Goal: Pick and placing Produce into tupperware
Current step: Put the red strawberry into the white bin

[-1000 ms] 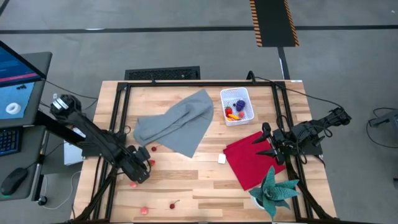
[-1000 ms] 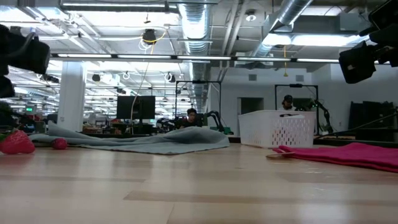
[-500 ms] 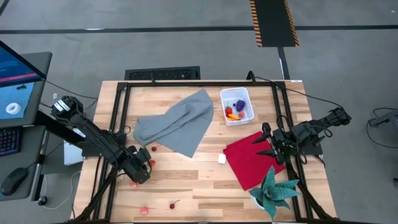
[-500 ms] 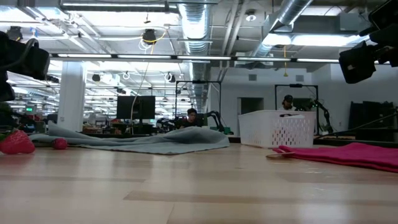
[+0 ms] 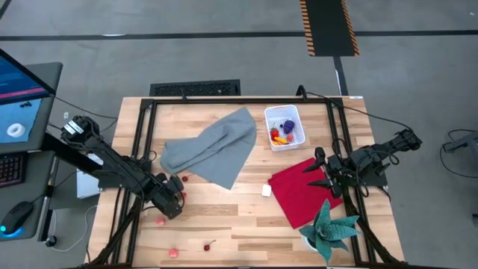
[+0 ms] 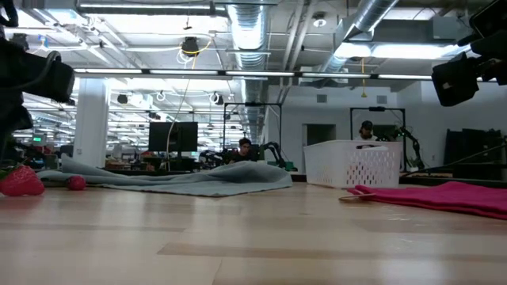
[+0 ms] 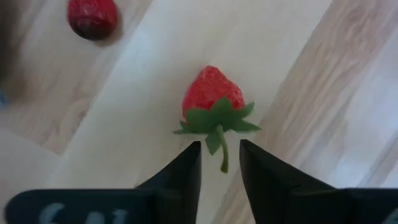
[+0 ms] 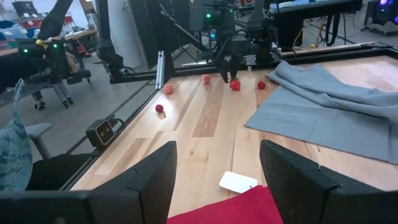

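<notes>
Hovering low over the wooden table (image 5: 224, 217) at about 8 o'clock: left gripper (image 7: 220, 163), fingers narrowly apart, straddling the green stem of a red toy strawberry (image 7: 212, 96) lying on the boards, with the berry body just beyond the fingertips and not yet pinched. Lying near it, toward the grey cloth (image 5: 213, 149): a darker red berry (image 7: 92, 17). Seen from the right wrist view, the same gripper reaching down onto the strawberry (image 8: 235, 84) among several scattered red and pink pieces.

Resting at about 1 o'clock on the table: white perforated tupperware (image 5: 284, 127), already holding a purple grape bunch (image 5: 288, 126) and a few red and yellow pieces. Sprawling across the middle, from 10 to 12 o'clock: the grey cloth. Lying loose along the near edge, at about 7 o'clock: a pink berry (image 5: 173, 252) and a cherry (image 5: 207, 246), well apart from the tub.

Waiting at 3 o'clock above the red cloth (image 5: 302, 191): right gripper (image 5: 320, 173), fingers spread wide, holding nothing. Sitting just beside the red cloth's edge: a small flat white tile (image 5: 265, 191). Standing at about 5 o'clock: a teal artificial plant (image 5: 330, 228).
</notes>
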Motion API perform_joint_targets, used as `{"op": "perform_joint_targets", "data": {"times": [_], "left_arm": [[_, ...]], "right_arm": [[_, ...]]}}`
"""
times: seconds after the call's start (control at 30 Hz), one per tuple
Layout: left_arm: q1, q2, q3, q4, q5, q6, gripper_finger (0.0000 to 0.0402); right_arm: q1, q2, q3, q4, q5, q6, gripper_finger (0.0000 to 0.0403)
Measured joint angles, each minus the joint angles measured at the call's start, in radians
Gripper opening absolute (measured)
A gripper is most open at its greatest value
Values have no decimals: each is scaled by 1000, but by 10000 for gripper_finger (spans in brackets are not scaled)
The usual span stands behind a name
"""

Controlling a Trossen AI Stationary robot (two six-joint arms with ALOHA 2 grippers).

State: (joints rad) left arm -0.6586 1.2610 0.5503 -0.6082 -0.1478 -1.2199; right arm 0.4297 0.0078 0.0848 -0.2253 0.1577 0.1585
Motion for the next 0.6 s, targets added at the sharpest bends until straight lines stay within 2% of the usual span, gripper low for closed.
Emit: {"op": "perform_joint_targets", "data": {"times": [0.2,0.33,0.5,0.6], "left_arm": [[-1,0,-1,30,-16,45,11],[1,0,0,110,-49,111,4],[4,0,11,114,-56,133,2],[9,0,15,197,-113,197,2]], "right_arm": [[0,0,0,0,0,0,254],[0,0,0,0,0,0,254],[0,0,0,0,0,0,254],[0,0,0,0,0,0,254]]}}
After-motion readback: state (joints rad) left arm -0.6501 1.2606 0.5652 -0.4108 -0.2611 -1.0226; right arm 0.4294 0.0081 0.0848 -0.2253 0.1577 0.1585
